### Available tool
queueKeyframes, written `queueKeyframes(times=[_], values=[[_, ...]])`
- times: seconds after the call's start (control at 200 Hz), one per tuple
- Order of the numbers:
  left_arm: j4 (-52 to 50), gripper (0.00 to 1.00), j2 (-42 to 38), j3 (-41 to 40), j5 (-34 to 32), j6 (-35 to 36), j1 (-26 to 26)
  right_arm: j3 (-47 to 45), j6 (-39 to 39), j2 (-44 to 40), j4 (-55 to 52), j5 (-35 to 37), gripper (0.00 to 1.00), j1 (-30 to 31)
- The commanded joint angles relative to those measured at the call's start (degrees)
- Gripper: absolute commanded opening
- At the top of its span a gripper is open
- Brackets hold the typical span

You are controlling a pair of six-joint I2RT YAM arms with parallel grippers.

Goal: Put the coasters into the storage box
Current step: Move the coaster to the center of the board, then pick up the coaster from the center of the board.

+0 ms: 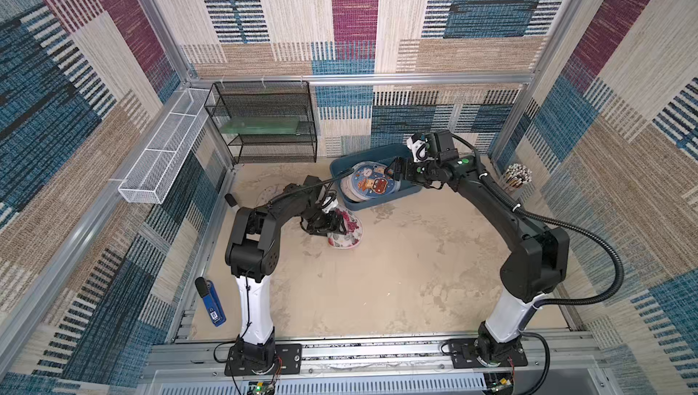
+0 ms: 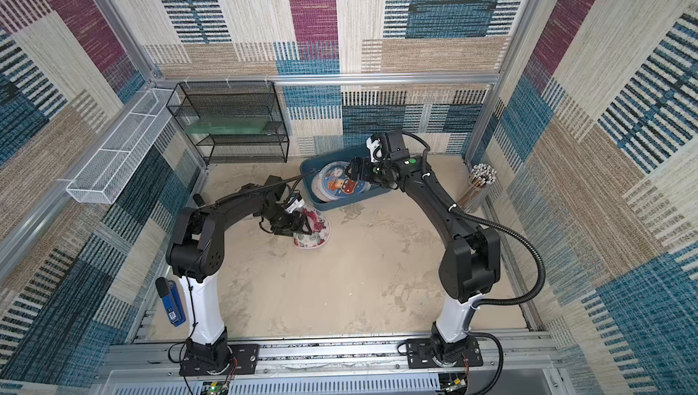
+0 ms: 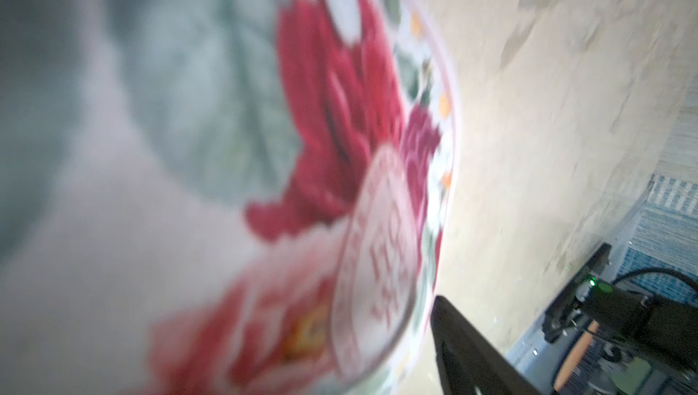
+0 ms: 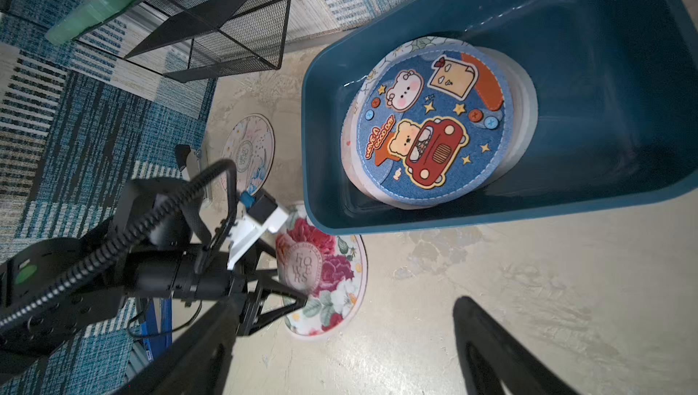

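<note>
The left pincer (image 1: 337, 223) reaches over the edge of a round white fabric coaster printed with red and pink flowers (image 4: 325, 280), tilted up off the beige tabletop (image 1: 396, 280) beside the shallow teal plastic storage box (image 4: 604, 72) (whether its fingers grip the mat cannot be told). The right pincer (image 1: 394, 170) hangs with jaws spread wide and empty. Directly ahead of it a stack of round coasters (image 4: 430, 121), topped by a denim-blue bear-and-red-car design, rests inside that box.

place: robot lab cell | evidence: aluminium frame (image 1: 362, 79), carpet-lined walls (image 1: 294, 15), arms (image 1: 525, 253) bolted to base rail (image 1: 377, 351)
</note>
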Motion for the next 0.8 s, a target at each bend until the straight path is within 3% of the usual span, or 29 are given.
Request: queueKeyframes(times=[0.0, 0.145, 0.351, 0.581, 0.791], values=[[-6.88, 0.81, -2.33, -5.97, -6.33, -2.87, -1.0, -0.88, 0.46, -0.81, 0.43, -0.04, 0.92, 0.22], [-6.95, 0.82, -7.73, -9.42, -6.87, -4.22, -2.09, -2.75, 0.48, -0.18, 0.95, -1.09, 0.92, 1.09], [-3.38, 0.84, -11.41, -6.86, -11.24, -4.92, -0.43, -9.51, 0.48, 1.85, 4.28, -2.95, 0.92, 4.43], [3.79, 0.84, -6.57, -0.37, -10.73, -5.33, 4.07, -15.58, 2.07, 6.07, 8.88, -4.78, 0.92, 9.55], [6.0, 0.8, -1.35, 3.66, -9.23, -6.01, 4.5, -16.95, 2.33, 11.12, 10.85, -6.23, 0.89, 11.75]])
